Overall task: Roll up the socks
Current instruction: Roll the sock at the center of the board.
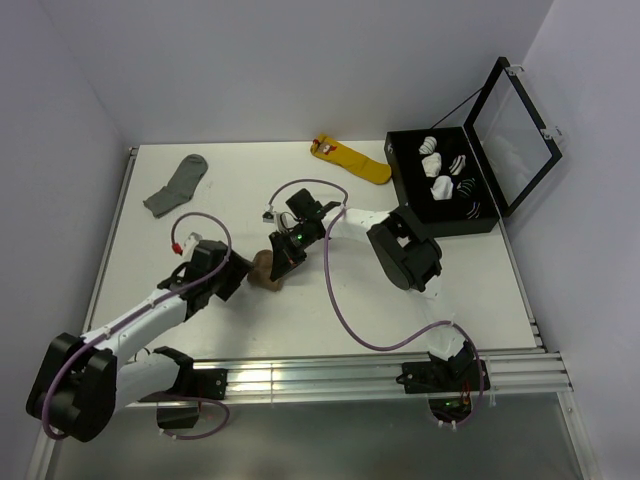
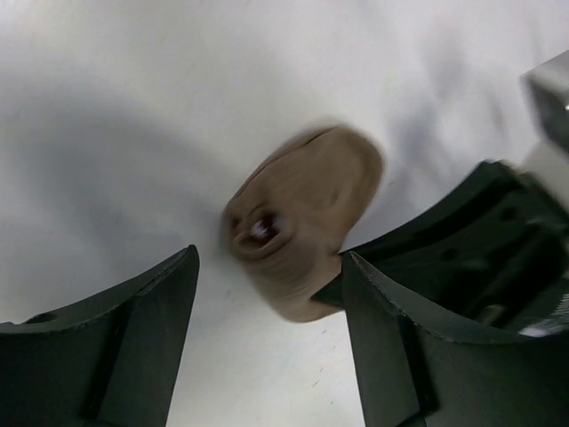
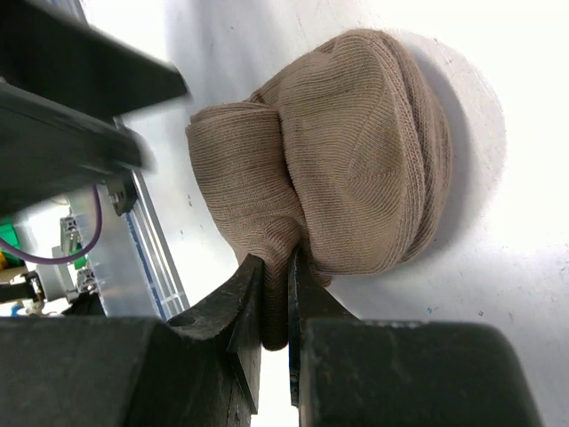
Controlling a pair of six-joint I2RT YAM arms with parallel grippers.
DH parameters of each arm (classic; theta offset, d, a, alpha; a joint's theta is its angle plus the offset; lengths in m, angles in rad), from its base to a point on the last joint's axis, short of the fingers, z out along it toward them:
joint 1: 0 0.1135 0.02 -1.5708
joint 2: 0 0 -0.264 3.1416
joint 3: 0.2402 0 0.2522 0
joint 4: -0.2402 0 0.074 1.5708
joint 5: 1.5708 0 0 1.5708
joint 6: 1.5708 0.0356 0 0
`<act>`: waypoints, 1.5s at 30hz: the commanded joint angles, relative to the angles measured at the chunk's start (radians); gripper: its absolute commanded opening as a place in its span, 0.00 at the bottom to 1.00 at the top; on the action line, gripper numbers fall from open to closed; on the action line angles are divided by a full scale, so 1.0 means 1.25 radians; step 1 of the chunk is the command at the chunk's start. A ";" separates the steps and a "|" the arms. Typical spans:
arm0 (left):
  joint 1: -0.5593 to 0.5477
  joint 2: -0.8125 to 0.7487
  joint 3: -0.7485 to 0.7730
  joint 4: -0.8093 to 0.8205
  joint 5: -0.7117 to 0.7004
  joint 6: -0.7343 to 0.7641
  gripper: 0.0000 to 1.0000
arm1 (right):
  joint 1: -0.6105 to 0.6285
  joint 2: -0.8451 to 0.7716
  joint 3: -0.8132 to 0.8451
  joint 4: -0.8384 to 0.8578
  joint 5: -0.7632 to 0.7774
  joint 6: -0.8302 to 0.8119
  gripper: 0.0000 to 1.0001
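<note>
Plainly not safe yet. Starting at the far left: passing over the plain grey sock (image 1: 178, 185), flat and well apart from the work. Next, finding the left gripper (image 2: 269, 267) with fingers spread wide, flanking the tan-brown sock (image 3: 356, 178) without clamping it; cannot tell whether either finger brushes the fabric. Seeing that sock bundled into a squat roll near the middle of the table (image 1: 480, 290), with a glimpse of red-and-white cuff tucked in its core. Just right of it, noting the right gripper (image 3: 276, 298) pinched on a thin fold at the roll's edge, fingers nearly together with cloth between. Farther right and far back, leaving alone the yellow sock (image 1: 350, 160) and the open black case (image 1: 450, 226) holding pale rolled socks (image 1: 441, 186).

Judging the risks: likely to spring loose if let go before the outer layer is tucked over, with only that one pinch holding. Could peel a layer off by lifting with the fold caught. Might also knock the roll sideways by bringing the spread left fingers in off-centre, or clash the two grippers, close as they are.
</note>
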 commanded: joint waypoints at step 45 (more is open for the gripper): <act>-0.064 0.202 0.018 0.008 -0.081 0.007 0.14 | 0.024 -0.301 -0.304 0.295 0.424 0.043 0.54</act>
